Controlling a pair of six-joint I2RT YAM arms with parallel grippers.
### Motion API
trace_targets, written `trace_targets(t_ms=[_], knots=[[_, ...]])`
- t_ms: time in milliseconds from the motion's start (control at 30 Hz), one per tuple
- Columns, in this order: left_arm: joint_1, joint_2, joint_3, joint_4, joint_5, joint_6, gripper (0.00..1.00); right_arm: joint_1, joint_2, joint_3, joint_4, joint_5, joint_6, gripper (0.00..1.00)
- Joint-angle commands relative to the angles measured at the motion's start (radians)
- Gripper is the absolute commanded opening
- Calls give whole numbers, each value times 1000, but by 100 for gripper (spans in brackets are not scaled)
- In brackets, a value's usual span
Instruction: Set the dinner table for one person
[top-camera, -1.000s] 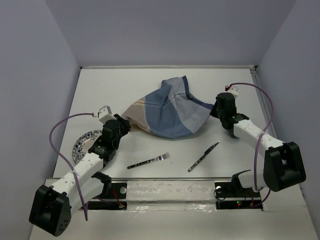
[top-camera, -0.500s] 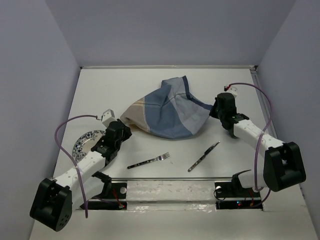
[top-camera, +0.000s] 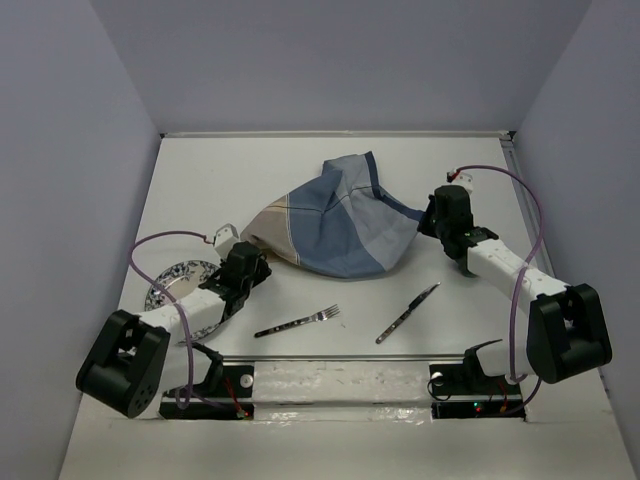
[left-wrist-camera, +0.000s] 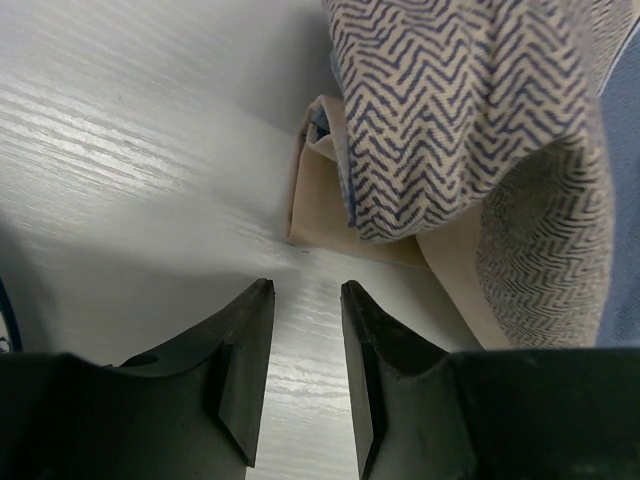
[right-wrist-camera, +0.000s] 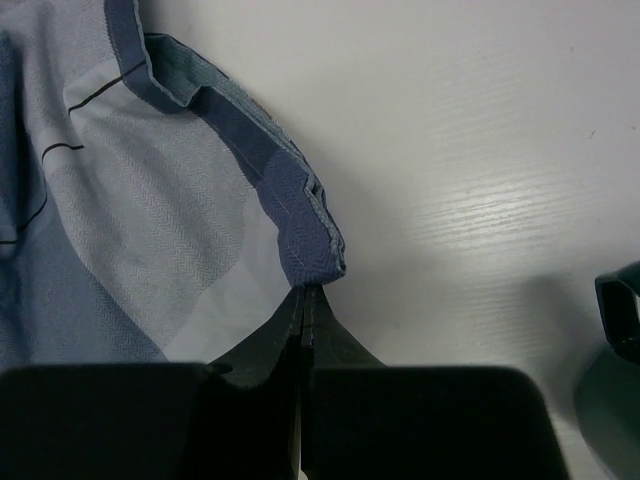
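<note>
Jaws slightly spread, the left gripper (left-wrist-camera: 305, 292) is sinking to the surface (left-wrist-camera: 120, 150) before the crumpled placemat (left-wrist-camera: 450, 120), while the right gripper (right-wrist-camera: 303, 296) is pinching its blue hem for unfolding.

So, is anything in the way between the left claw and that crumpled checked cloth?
Nothing visible. The open left gripper points at the placemat, toward its folded tan corner, with only bare dinner table between them.
</note>
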Motion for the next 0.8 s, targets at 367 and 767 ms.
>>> trace_targets(t_ms=[367,767], knots=[[-14,131,48,133,-150,-26,43,5,-49,-29,49,-42,-6,0],[-29,183,91,128,-167,-6,40,5,-45,-33,48,-65,1,0]])
